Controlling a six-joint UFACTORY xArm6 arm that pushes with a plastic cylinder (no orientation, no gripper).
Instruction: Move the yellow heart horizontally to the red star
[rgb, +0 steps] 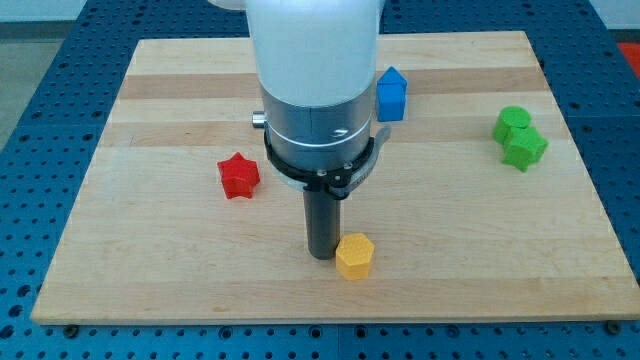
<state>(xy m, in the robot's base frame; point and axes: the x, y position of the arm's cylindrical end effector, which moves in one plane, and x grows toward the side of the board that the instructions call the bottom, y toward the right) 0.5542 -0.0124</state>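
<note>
A yellow block (354, 256), a small hexagon, lies near the view's bottom centre of the wooden board. My tip (321, 256) stands just to its left, touching or nearly touching it. The red star (238, 176) lies up and to the left of my tip, apart from it. The arm's white and grey body hides the board behind it at the top centre.
A blue block (391, 94) sits at the top, right of the arm body. Two green blocks (519, 138) sit together at the view's right. The wooden board (150, 260) has edges near the frame's bottom and sides.
</note>
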